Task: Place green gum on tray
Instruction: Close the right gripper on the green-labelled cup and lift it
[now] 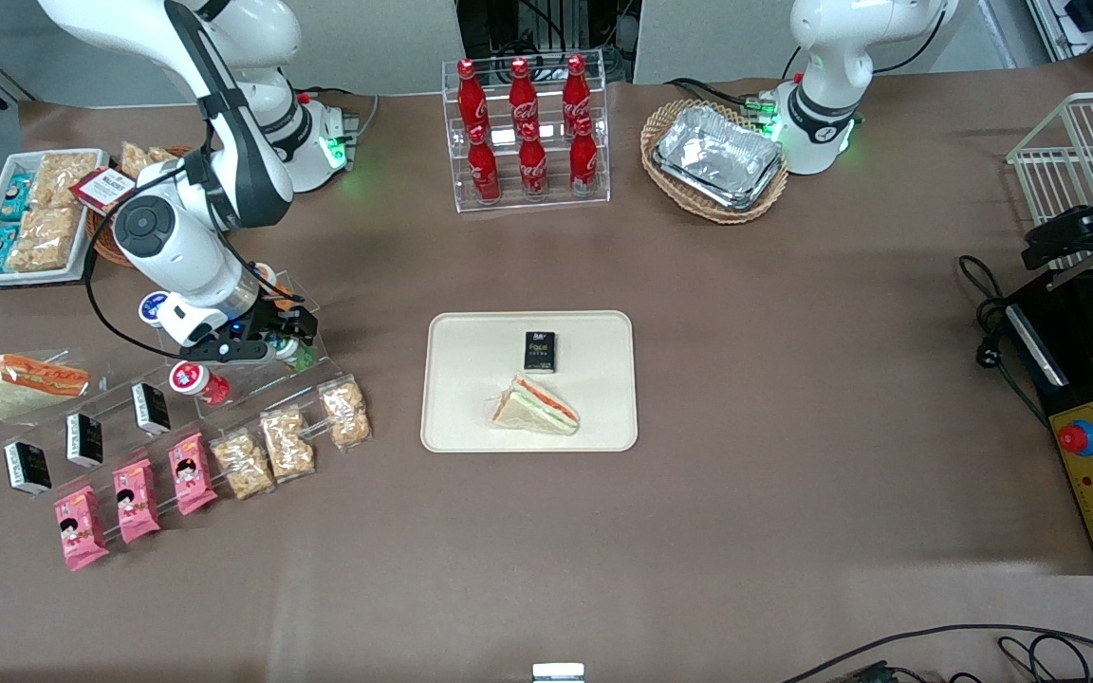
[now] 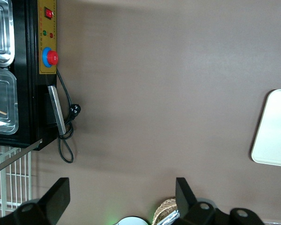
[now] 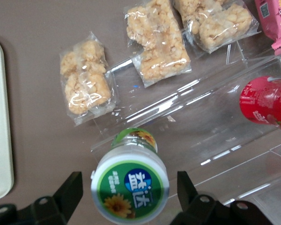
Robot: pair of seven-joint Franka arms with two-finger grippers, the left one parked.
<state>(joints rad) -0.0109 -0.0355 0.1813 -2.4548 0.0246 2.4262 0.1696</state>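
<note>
From the front, my own claw hides most of the green gum [image 1: 303, 359]; only a sliver of green shows at the clear stand [image 1: 252, 375], beside the red-lidded bottle [image 1: 194, 378]. The tray [image 1: 471, 398] sits well apart, holding a sandwich [image 1: 535, 406] and a black packet [image 1: 540, 351].

From my wrist, the gum [image 3: 129, 186] sits between my spread fingers [image 3: 69, 193], neither touching it. Its white lid carries a green label with a flower; the body is partly hidden. The tray's edge [image 3: 0, 140] is cut off.
</note>
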